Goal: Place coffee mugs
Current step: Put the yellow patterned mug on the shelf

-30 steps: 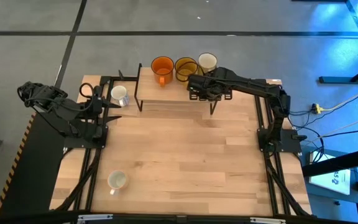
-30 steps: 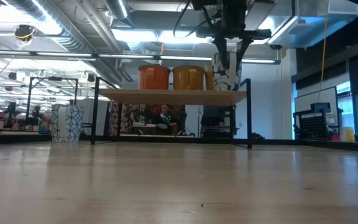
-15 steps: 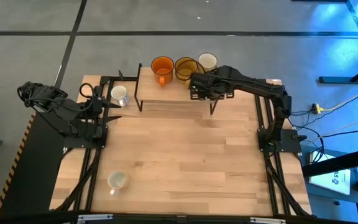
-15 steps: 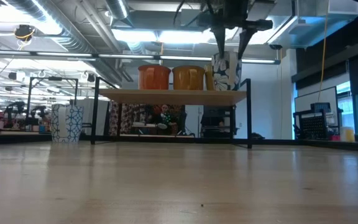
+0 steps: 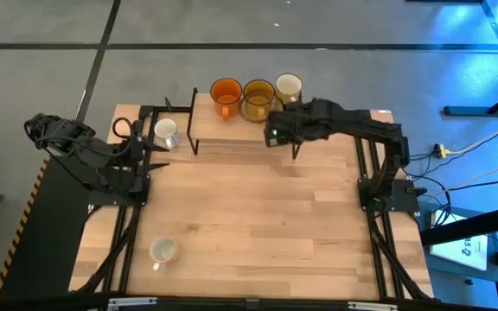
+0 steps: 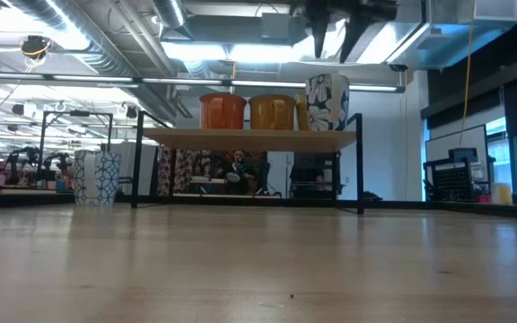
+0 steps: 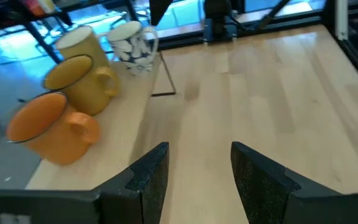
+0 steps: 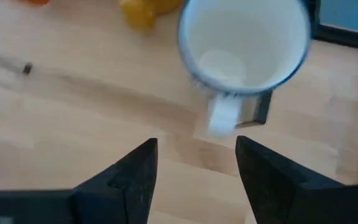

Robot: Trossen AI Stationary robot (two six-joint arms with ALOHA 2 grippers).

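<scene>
While the right gripper hung open by the shelf, the white mug at ten o'clock lay beside the open left gripper.

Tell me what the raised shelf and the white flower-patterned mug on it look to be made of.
The raised shelf: a pale wooden board, going by its visible grain and matte look, on thin dark legs that look like metal. The white flower-patterned mug: probably glazed ceramic or enamelled metal; its glossy white inside and thin dark rim show in the right wrist view, but the look leaves it open.
</scene>
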